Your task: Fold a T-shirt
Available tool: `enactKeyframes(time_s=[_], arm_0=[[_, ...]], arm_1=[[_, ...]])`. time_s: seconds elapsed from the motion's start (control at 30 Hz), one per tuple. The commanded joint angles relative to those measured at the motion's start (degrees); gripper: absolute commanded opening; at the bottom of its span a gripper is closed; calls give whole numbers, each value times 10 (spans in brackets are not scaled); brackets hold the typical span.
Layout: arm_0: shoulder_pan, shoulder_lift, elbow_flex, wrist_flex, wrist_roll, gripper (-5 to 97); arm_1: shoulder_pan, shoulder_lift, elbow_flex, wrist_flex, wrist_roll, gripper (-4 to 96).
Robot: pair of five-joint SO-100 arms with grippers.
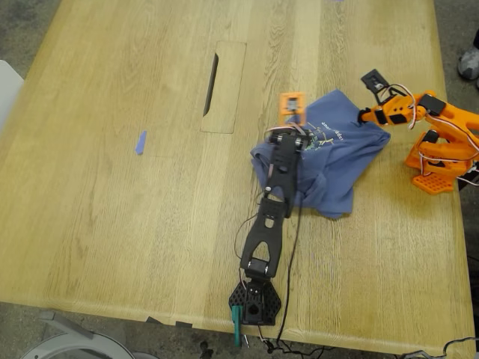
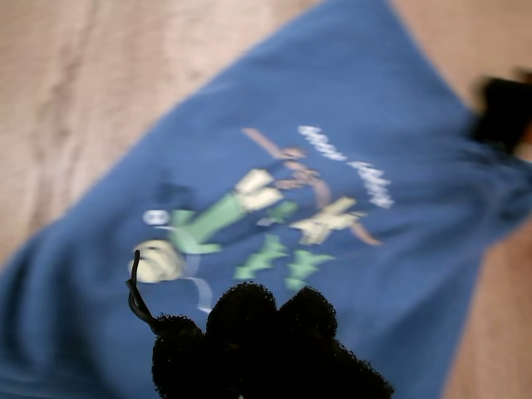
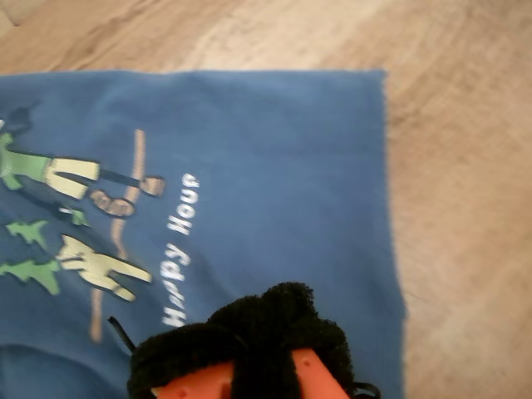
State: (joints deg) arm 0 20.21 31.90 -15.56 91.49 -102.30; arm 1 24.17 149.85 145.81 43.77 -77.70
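Note:
The slate-blue T-shirt [image 1: 337, 161] lies crumpled and partly folded on the wooden table [image 1: 112, 224], towards the exterior view's right, print facing up. My first gripper [image 1: 292, 112], on the black arm reaching from the table's near edge, hovers over the shirt's far left part. Its black padded tips [image 2: 266, 332] are pressed together above the cartoon print on the T-shirt [image 2: 349, 100]. My second gripper [image 1: 365, 117], on the orange arm at the exterior view's right, sits at the shirt's right corner. Its padded tips [image 3: 249, 349] are together over the T-shirt [image 3: 274, 141] beside the white text.
A long slot panel [image 1: 224, 86] is set into the table to the left of the shirt. A small blue scrap [image 1: 141, 142] lies at the exterior view's left. The orange arm's base [image 1: 434, 168] stands near the table's right edge. A person's shoe [image 1: 470, 63] shows at the right edge.

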Motion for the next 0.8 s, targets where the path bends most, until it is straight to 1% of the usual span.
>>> enactKeyframes(time_s=[0.0,0.17,0.27,0.37,0.53,0.77], arm_0=[[41,87,-35,3,-3,0],[67,59,-36,34,-10,0],[52,27,-37,42,-10,0],[24,-9,-38,16,-5,0],[-43,-58,-38,-40,3,0],[-122,-98,-38,-83,6,0]], arm_1=[[-32,-58,-43,-54,-5,2],[-79,-165,-52,-148,-1,2],[-96,-202,-40,-191,2,2],[-105,-212,-30,-207,3,2],[-117,-161,4,-176,7,2],[-76,8,126,-89,11,2]])
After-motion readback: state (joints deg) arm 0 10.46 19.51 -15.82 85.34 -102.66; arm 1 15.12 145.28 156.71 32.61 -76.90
